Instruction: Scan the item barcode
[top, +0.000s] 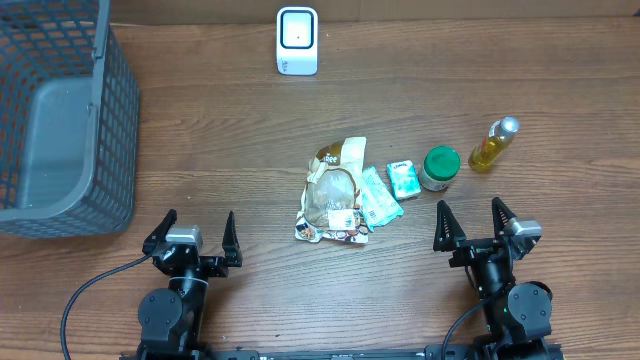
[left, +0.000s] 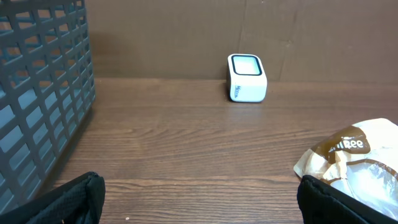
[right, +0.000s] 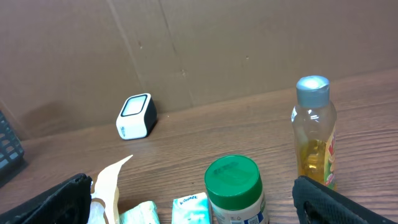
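A white barcode scanner (top: 297, 40) stands upright at the table's far edge, also in the left wrist view (left: 247, 78) and the right wrist view (right: 136, 116). Items lie mid-table: a crumpled brown-and-white bag (top: 335, 192), two teal tissue packs (top: 378, 195), a green-lidded jar (top: 439, 167) and a yellow bottle with a blue cap (top: 494, 144). My left gripper (top: 198, 225) hangs open near the front edge, left of the bag, holding nothing. My right gripper (top: 469, 215) is open just in front of the jar (right: 233, 186) and bottle (right: 316, 130), empty too.
A grey mesh basket (top: 60, 110) fills the far left corner and shows at the left of the left wrist view (left: 37, 93). A brown cardboard wall backs the table. Bare wood lies between the left gripper (left: 199, 199) and the scanner.
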